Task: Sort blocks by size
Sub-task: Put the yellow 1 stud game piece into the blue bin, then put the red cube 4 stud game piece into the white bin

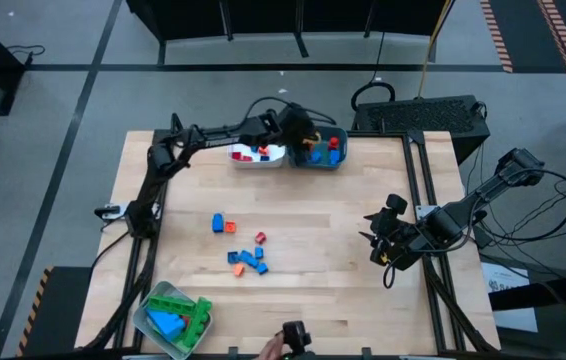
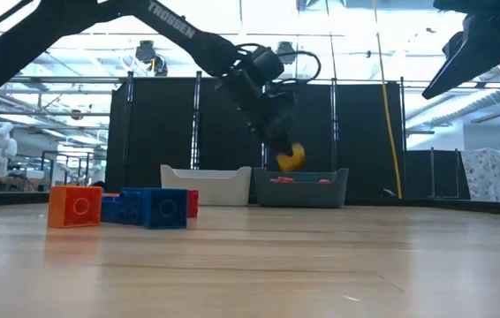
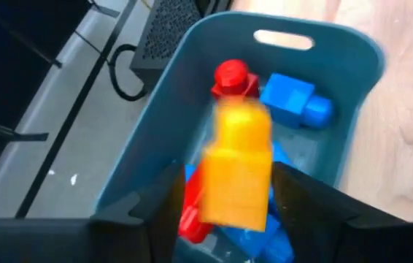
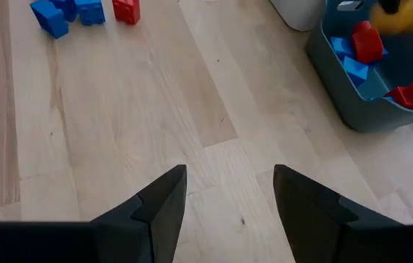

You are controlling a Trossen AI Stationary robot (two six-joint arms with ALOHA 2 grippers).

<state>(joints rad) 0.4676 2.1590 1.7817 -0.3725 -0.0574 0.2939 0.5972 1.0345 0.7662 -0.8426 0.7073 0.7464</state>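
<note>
The wooden counter (image 1: 343,250) filled the centre of the high view. On the low view the word TROSSEN could be read in white along the left arm, at upper left.

The teal bin (image 1: 325,158) sat at the counter's top edge, touching the white bin (image 1: 258,155) on its left; a clear-grey bin (image 1: 173,318) lay at lower left, holding green and blue bars.

The left pincer (image 1: 308,140) hung over the teal bin. In its wrist view a yellow block (image 3: 237,172), studded on top and blurred, showed between the parted fingers (image 3: 155,204), above the bin's contents; whether the fingers touched it could not be told. In the low view the same yellow block (image 2: 291,157) appeared just above the bin's rim.

The right pincer (image 1: 381,250) waited at the counter's right edge, fingers (image 4: 164,196) apart with nothing between them.

Inside the teal bin lay red blocks (image 3: 233,77) and blue blocks (image 3: 294,102). Loose blocks (image 1: 246,255), blue, orange and red, were scattered in the middle of the counter, left of centre. In the low view an orange block (image 2: 74,206) stood at left beside blue ones (image 2: 155,208), all with round studs on their faces.
</note>
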